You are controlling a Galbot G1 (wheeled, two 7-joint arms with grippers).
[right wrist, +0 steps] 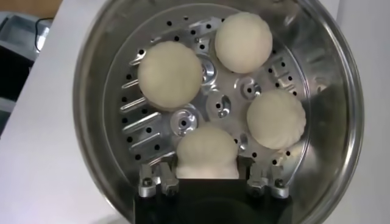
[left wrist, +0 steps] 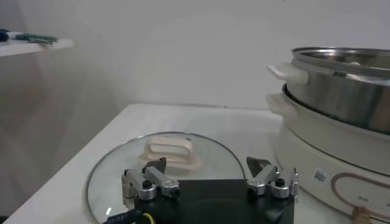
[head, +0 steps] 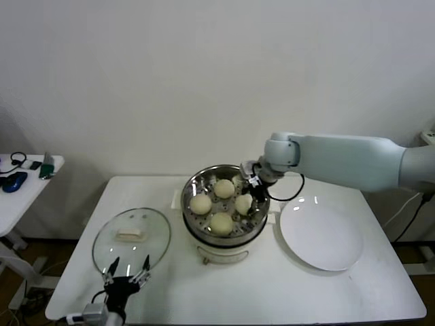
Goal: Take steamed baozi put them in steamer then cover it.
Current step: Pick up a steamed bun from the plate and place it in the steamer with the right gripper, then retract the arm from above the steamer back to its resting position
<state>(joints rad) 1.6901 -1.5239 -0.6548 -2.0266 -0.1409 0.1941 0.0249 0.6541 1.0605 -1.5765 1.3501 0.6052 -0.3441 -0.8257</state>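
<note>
The steamer, a shiny perforated steel basket on a cream-white pot, stands at the table's middle and holds four baozi. Three lie free. My right gripper reaches into the basket from the right and is shut on the fourth baozi, which rests on the basket floor. The cover, a clear glass lid with a cream handle, lies flat on the table left of the steamer. My left gripper is open and empty at the lid's near edge.
An empty white plate lies right of the steamer. A small side table with dark items stands at the far left. The steamer's side handles face the lid and the plate. The wall is close behind.
</note>
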